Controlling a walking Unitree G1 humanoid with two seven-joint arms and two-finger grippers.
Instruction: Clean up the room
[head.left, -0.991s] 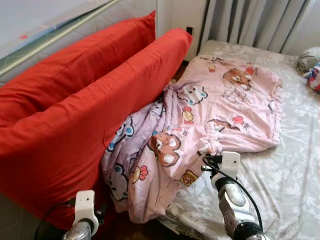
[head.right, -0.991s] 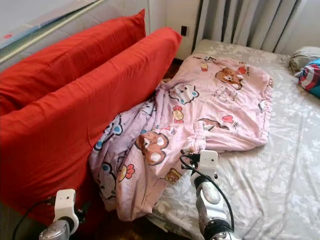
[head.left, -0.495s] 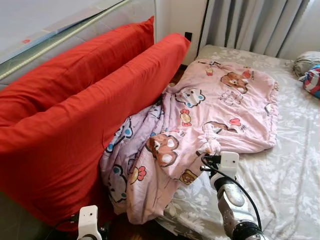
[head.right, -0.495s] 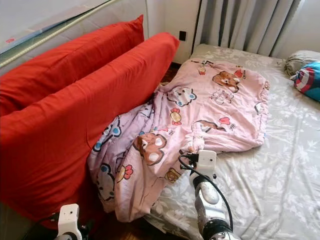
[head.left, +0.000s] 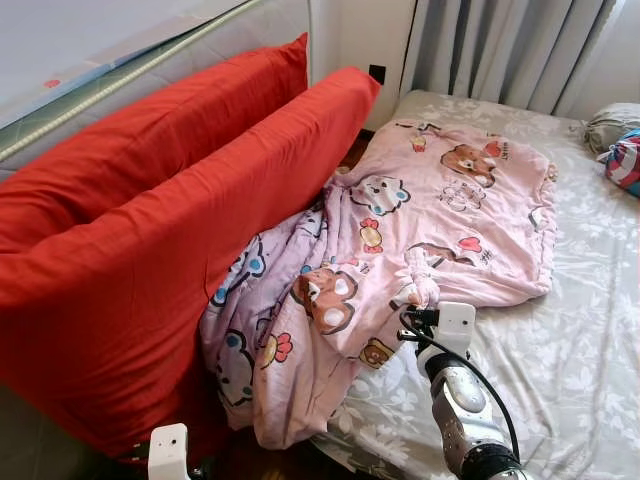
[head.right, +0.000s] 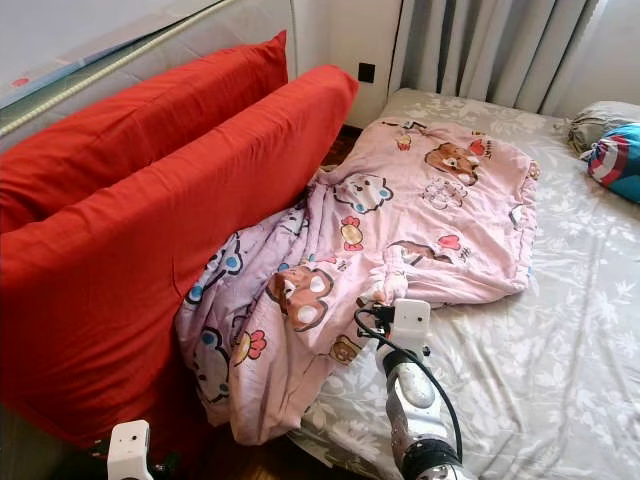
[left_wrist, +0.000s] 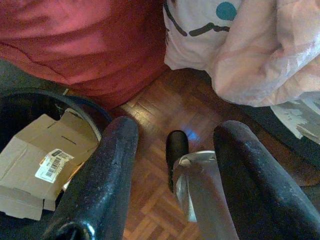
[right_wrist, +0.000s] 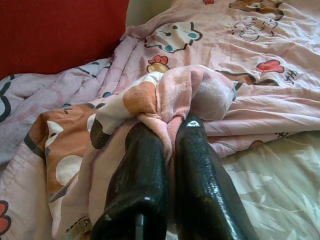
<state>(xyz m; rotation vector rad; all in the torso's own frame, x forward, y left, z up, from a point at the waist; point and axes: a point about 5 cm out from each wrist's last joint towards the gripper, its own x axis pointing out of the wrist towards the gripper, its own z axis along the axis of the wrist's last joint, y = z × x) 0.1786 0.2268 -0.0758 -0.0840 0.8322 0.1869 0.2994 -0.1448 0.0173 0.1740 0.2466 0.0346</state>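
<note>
The right gripper (right_wrist: 170, 135) is clenched on a bunched fold of the pink blanket (head.left: 440, 215), which lies crumpled across the bed (head.left: 580, 330) with one end spilling down beside the red cushions (head.left: 180, 240). The step in hand looks like straightening the bedding. Next it likely calls for drawing that fold up and across the mattress. The left gripper (left_wrist: 172, 165) hangs released over the wooden floor (left_wrist: 165, 110), near a bin (left_wrist: 45, 107).
</note>
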